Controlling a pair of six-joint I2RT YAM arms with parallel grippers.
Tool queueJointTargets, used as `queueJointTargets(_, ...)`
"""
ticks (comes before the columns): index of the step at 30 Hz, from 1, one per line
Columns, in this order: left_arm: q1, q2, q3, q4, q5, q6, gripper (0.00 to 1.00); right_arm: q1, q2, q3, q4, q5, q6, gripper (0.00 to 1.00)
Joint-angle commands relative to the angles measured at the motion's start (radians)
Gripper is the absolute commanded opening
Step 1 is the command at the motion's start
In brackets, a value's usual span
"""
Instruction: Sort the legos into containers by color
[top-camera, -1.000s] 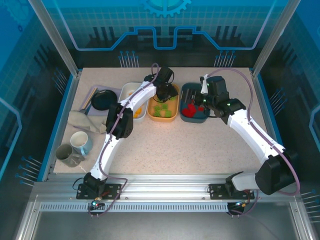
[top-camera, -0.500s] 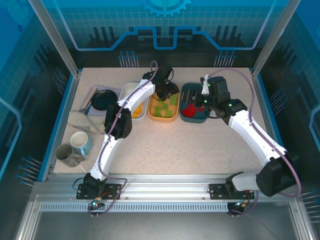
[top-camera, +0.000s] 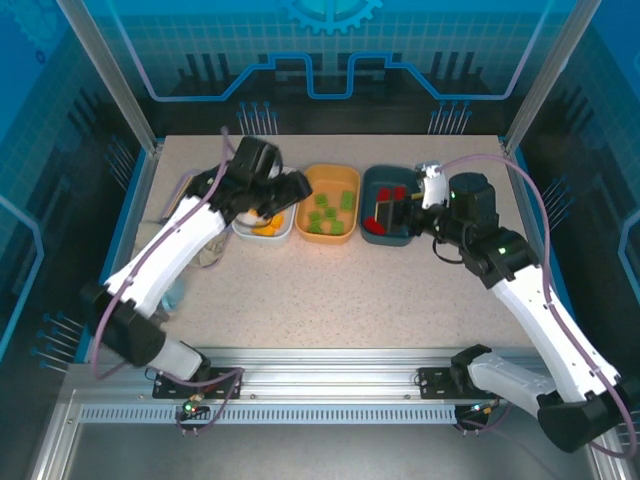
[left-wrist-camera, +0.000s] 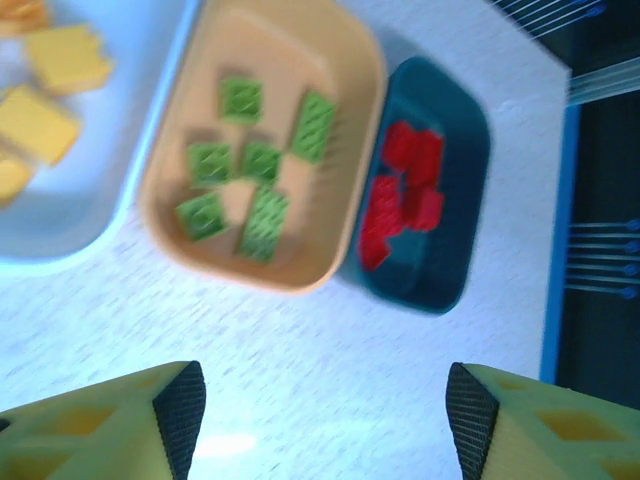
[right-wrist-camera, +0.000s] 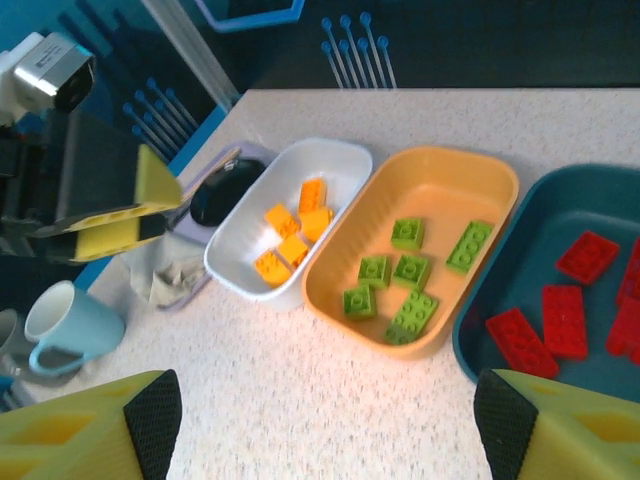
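Tabletop first: my speckled table (top-camera: 400, 290) carries, along its far side, the white tub (right-wrist-camera: 345, 168) on the left, the orange tub (right-wrist-camera: 450, 190) in the middle and the teal tub (right-wrist-camera: 560, 208) on the right. They stand side by side, each with its long axis running away from my bases, and orange and teal are just beside each other. My left claw (left-wrist-camera: 320, 410) hangs by the white tub's right edge, fingers spread wide with nothing between them. From its wrist the orange tub lies ahead of the fingertips. My right claw (right-wrist-camera: 325, 425) hangs at the teal tub, likewise wide open and empty, with the orange tub ahead and the teal one off to its right. So my left arm is nearer white, my right is nearer teal, and orange sits between the two. Smallest come last: the orange-yellow bricks (right-wrist-camera: 293, 248) lie in the white tub, six green bricks (right-wrist-camera: 410, 270) in the orange and the red bricks (right-wrist-camera: 563, 320) in the teal, all flat and at mixed angles. Every brick I can see rests with its own colour, so I judge the sorting done or nearly so. From above, my left arm covers part of the white tub. The next move, I think, calls for backing off rather than reaching.
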Motion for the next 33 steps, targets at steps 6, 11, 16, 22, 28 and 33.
queueJointTargets(6, 0.015, -0.287, -0.314, -0.035, -0.017, 0.057, 0.99, 0.019, -0.108, -0.121, -0.148, -0.031, -0.005, 1.0)
queueJointTargets(11, 0.035, -0.353, -0.334, -0.032, -0.072, 0.124, 0.99, 0.018, -0.061, -0.102, -0.15, 0.074, 0.012, 1.0)
queueJointTargets(16, 0.052, -0.347, -0.297, -0.135, -0.508, 0.112, 0.99, 0.013, -0.026, -0.049, -0.183, 0.462, 0.14, 1.0)
queueJointTargets(22, 0.117, -0.485, -0.601, 0.328, -0.761, 0.442, 0.99, -0.131, 0.002, -0.251, 0.05, 0.646, -0.065, 1.0)
queueJointTargets(28, 0.235, -0.474, -0.827, 0.519, -0.634, 0.628, 0.99, -0.225, 0.08, -0.479, 0.341, 0.613, -0.176, 1.0)
queueJointTargets(33, 0.321, -0.407, -0.941, 0.722, -0.518, 0.593, 0.99, -0.236, 0.217, -0.537, 0.551, 0.549, -0.211, 1.0)
